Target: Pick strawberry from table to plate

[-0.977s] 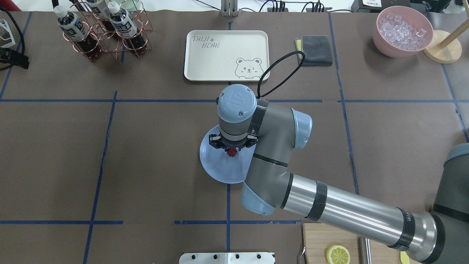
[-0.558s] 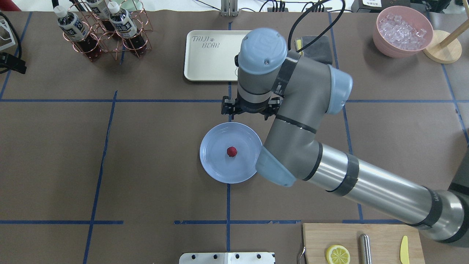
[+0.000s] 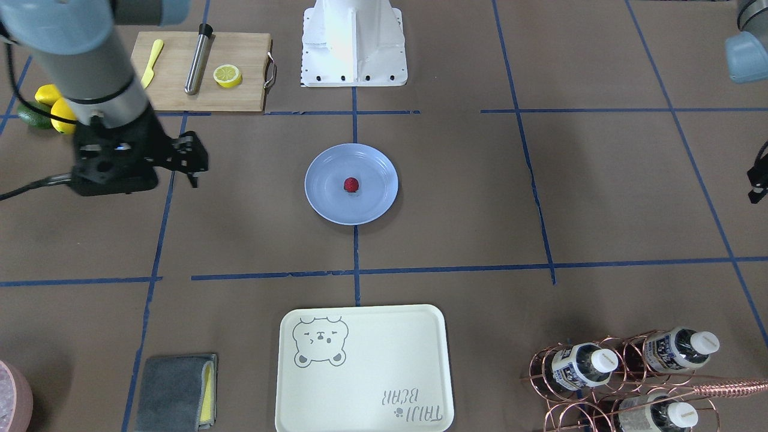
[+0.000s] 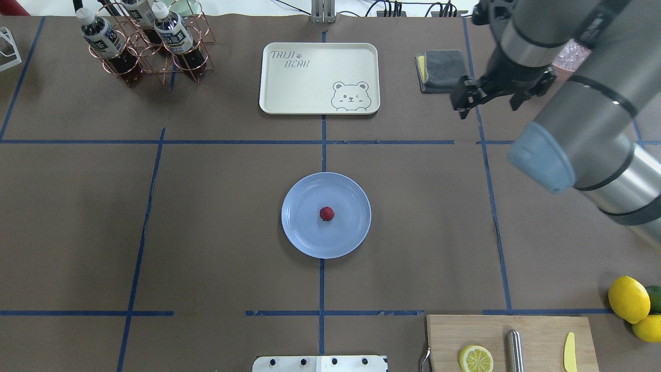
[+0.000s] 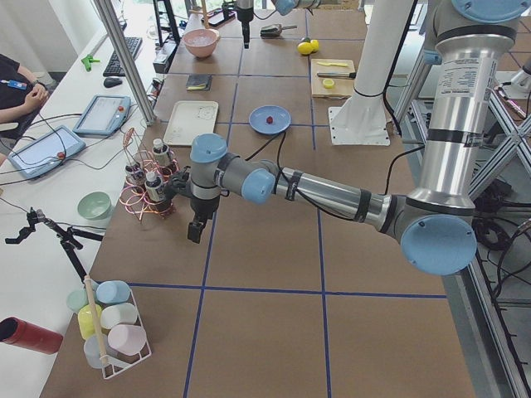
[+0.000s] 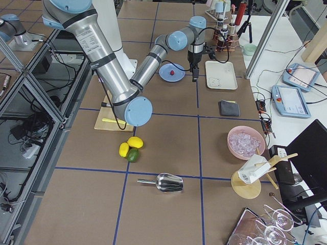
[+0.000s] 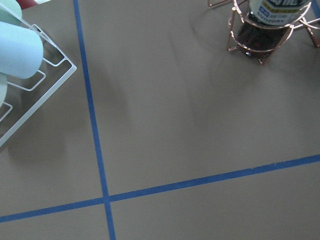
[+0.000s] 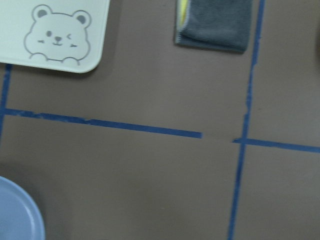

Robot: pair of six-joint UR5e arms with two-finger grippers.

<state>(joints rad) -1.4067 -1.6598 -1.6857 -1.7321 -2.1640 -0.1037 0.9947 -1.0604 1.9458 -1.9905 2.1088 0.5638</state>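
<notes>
Brown desk [image 3: 480,198], blue-taped grid. Front-facing: strawberry [image 3: 351,184] resting at centre of plate [image 3: 324,207]. Overhead: right fingers [image 4: 461,101] apart, empty, well away from strawberry, near grey cloth [image 4: 446,70]. Left exterior: left fingers [image 5: 194,232], spread cannot be told.

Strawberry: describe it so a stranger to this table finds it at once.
On the brown table with blue tape lines, find the round light-blue plate near the middle. The strawberry lies alone on it, tiny and dark red, unlike the yellow lemons.
</notes>
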